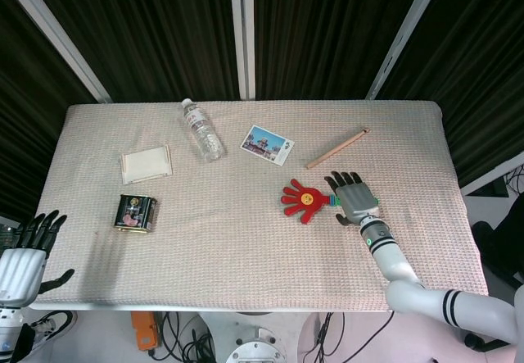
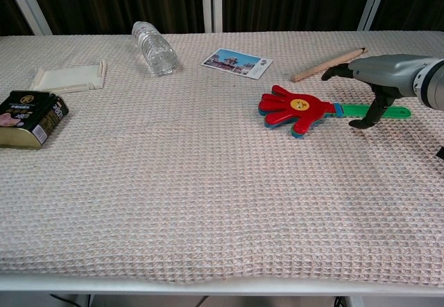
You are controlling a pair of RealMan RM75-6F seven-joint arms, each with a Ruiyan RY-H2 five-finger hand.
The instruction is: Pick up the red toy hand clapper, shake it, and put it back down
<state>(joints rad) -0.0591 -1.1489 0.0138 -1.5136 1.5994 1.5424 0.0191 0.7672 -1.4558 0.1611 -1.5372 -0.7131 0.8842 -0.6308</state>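
Right robot hand point(image 1: 354, 198) spread open, empty, hovering over clapper point(image 1: 304, 200) handle; red head points away leftward, long axis sideways; left hand far.

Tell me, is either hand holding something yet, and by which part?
Nothing is held. The right hand hovers open over the clapper handle; the left hand hangs open off the table.
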